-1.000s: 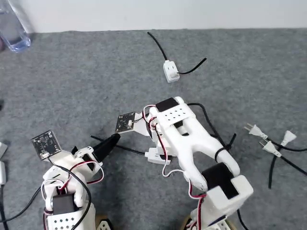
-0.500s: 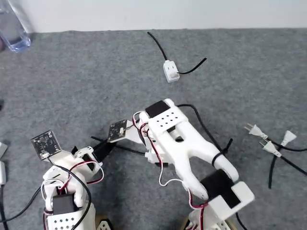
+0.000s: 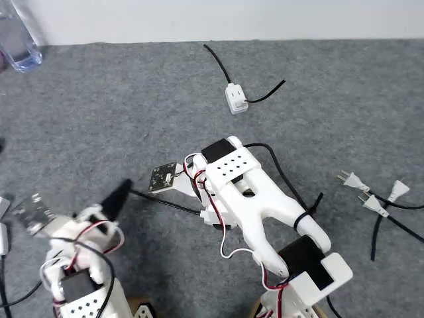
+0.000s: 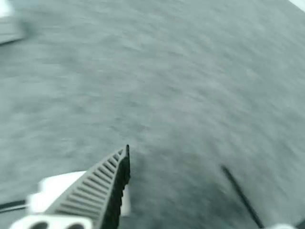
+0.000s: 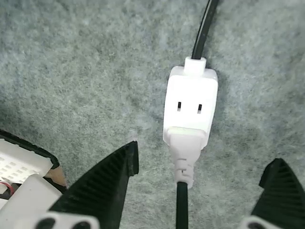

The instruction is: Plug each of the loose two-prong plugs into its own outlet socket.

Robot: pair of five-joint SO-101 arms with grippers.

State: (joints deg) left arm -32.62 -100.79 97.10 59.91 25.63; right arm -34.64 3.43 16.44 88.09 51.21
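Observation:
In the right wrist view a white two-slot outlet block (image 5: 190,102) lies on the grey carpet. A white plug (image 5: 184,148) on a black cord sits in its end. My right gripper (image 5: 195,183) is open, with one black finger on each side of that cord. My right arm (image 3: 232,165) hangs over the middle of the floor. My left gripper (image 3: 119,193) is at the lower left, open, and its black finger (image 4: 102,188) holds nothing. A second white outlet (image 3: 235,98) lies at the back. Three loose white plugs (image 3: 351,180) lie at the right.
A black cable (image 3: 165,202) runs across the carpet between the two arms. More black cords loop around the loose plugs at the right edge. A clear bottle (image 3: 16,46) stands in the back left corner. A white piece with a cord (image 3: 2,238) lies at the left edge.
My left gripper has swung left, away from the black cable. My right arm shifted left a second ago and has since held still.

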